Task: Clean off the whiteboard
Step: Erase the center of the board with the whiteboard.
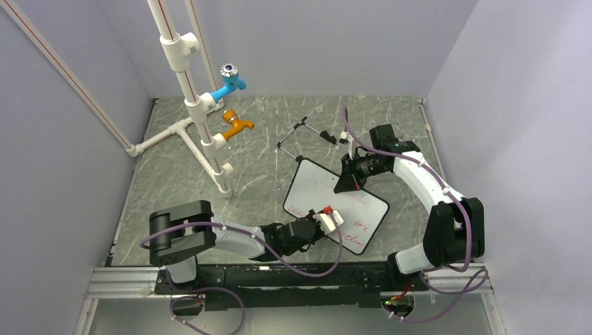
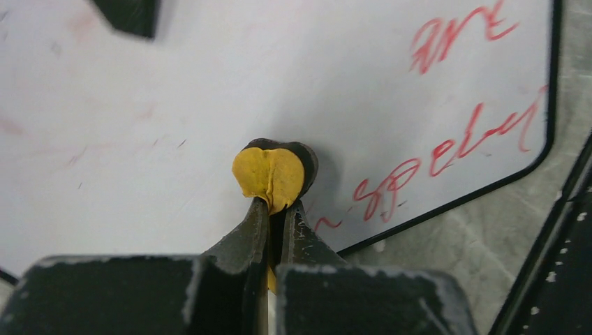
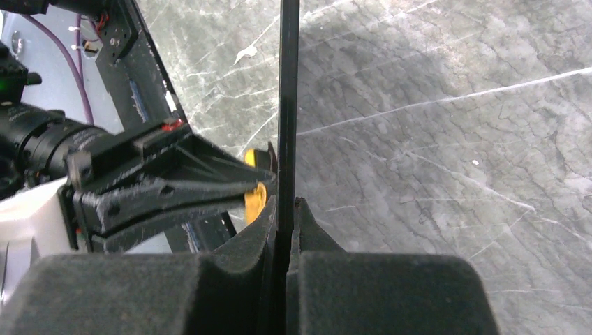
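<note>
Lilac walls (image 1: pixel 314 42), scratched tabletop (image 1: pixel 279 115), whiteboard (image 1: pixel 317 188)

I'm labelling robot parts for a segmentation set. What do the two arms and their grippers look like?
The left arm and right arm have white link shells between black joint housings, with purple cables looping alongside. The left gripper and right gripper have dark, wedge-shaped jaws, scuffed pale at the edges.
</note>
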Robot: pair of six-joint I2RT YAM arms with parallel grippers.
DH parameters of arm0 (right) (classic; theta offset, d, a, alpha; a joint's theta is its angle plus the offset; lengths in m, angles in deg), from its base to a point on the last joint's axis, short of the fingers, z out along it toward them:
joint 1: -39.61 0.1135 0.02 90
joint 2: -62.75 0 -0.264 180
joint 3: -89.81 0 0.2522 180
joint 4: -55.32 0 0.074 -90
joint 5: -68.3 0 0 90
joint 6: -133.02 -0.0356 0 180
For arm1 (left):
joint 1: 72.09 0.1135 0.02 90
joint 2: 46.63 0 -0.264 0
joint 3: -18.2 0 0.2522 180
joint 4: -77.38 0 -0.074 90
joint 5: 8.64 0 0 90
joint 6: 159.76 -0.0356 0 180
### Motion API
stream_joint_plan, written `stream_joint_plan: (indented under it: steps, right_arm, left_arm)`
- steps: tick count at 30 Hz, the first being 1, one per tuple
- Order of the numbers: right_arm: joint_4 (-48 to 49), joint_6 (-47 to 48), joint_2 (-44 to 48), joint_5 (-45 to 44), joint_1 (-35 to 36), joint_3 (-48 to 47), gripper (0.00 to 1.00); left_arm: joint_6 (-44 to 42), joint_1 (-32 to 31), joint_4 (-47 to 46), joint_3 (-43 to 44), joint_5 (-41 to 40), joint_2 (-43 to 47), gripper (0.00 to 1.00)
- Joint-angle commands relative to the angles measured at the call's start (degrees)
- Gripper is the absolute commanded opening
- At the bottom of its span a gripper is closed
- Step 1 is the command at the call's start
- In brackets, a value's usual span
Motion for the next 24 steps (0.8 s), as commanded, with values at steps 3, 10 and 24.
stream_joint_plan:
  steps: [3,10,24]
  right_arm:
    - [2.16,6.76,-0.27,1.23,1.35,0.82,0.0]
    - [2.18,6.8,-0.42,1.23,1.31,0.85,0.0]
    - [2.33,6.67,-0.5,1.14,1.37,0.95,0.0]
  left_arm:
    - [7.18,4.72,-7.09,-7.56,-5.39,1.17,0.0]
    - [5.55,3.73,-10.56,-6.83,-0.28,-0.75,0.0]
    - [6.56,-1.49,-8.65,-2.48,10.3,-5.0,0.0]
